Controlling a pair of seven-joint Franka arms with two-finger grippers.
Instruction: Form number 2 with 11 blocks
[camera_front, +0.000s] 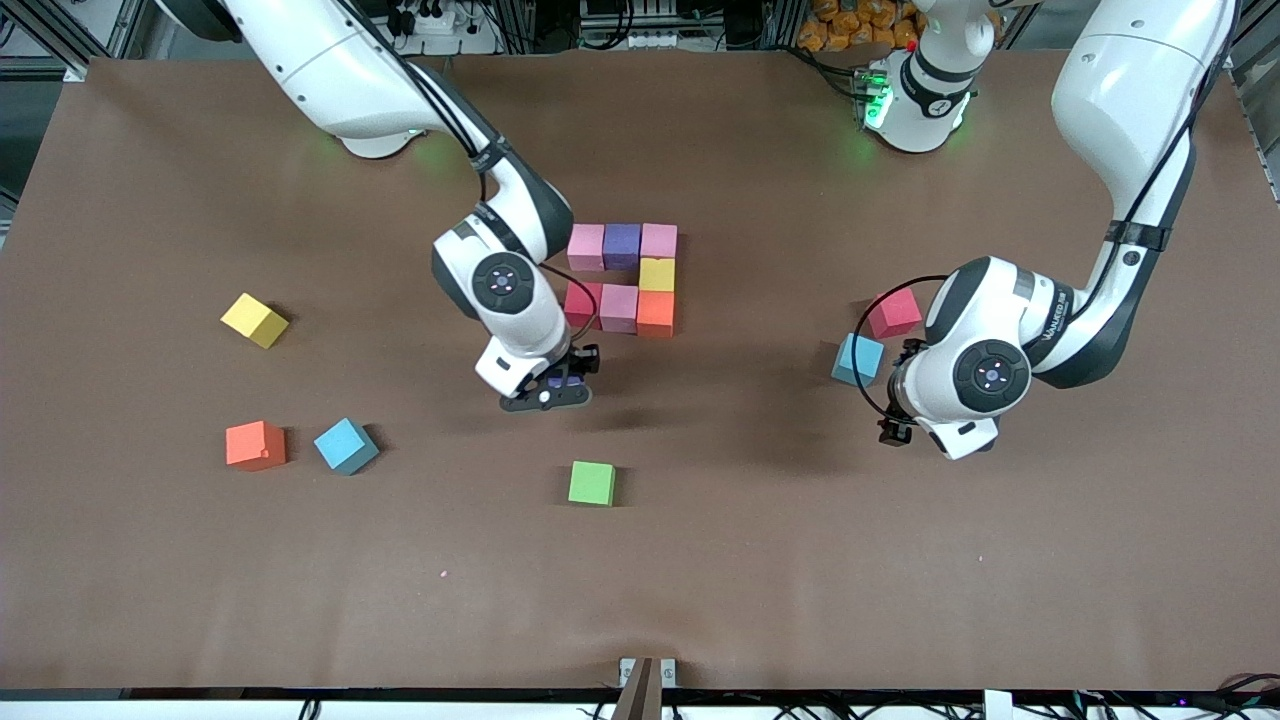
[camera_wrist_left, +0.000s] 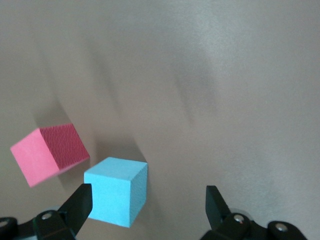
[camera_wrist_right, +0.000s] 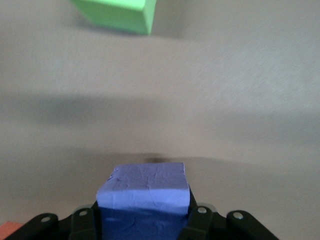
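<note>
Seven cubes (camera_front: 621, 279) assembled; six loose (camera_front: 254, 320); right pincer (camera_front: 562, 381) clamps purple cube (camera_wrist_right: 144, 192); left pincer (camera_wrist_left: 147, 202) apart.

Seven blocks (camera_front: 622, 278) grouped mid-table; right gripper (camera_front: 562, 385) just beside them, gripping a purple cube (camera_front: 567, 381). Green cube (camera_front: 592, 483) nearer the camera than that group; left gripper (camera_front: 897, 415) waiting, open.

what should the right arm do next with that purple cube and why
Probably lower the purple cube, held in the right gripper, onto the table just below the red cube. The partial digit has three rows; its fourth-row spot there is bare. The left gripper waits open beside a light blue cube.
</note>
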